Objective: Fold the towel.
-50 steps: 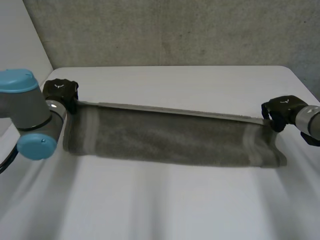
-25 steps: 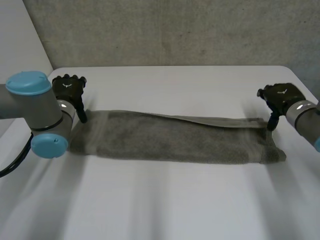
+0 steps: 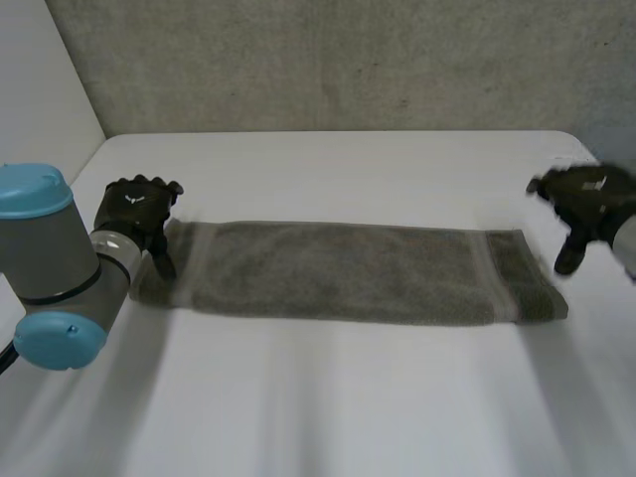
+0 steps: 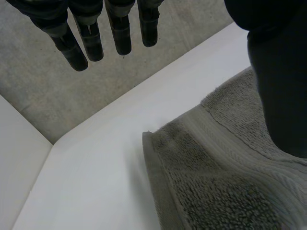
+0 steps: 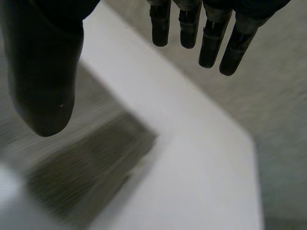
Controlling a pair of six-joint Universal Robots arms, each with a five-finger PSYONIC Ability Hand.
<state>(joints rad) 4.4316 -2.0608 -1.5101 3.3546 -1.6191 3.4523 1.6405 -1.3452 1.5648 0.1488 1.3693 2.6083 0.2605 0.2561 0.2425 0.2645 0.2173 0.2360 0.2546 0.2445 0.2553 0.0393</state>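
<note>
A grey towel point(image 3: 348, 270) lies flat on the white table point(image 3: 328, 397) as a long folded strip running left to right. My left hand point(image 3: 139, 214) hovers at its left end, fingers point(image 4: 86, 38) straight and apart from the thumb point(image 4: 280, 81), open with nothing in it; the towel's corner point(image 4: 201, 163) lies below the palm. My right hand point(image 3: 586, 204) is off the towel's right end, lifted clear. Its fingers point(image 5: 211, 43) and thumb point(image 5: 43, 72) are spread, and the towel's corner point(image 5: 91, 167) lies below and to its left.
A grey wall point(image 3: 348, 60) rises behind the table's far edge. A white panel point(image 3: 40, 89) stands at the left. Bare table surface stretches in front of the towel and behind it.
Both hands have let go of the towel's upper edge, which dropped flat onto the lower layer. Both hands opened, and the right one drew back up and outward from the towel's right end.
</note>
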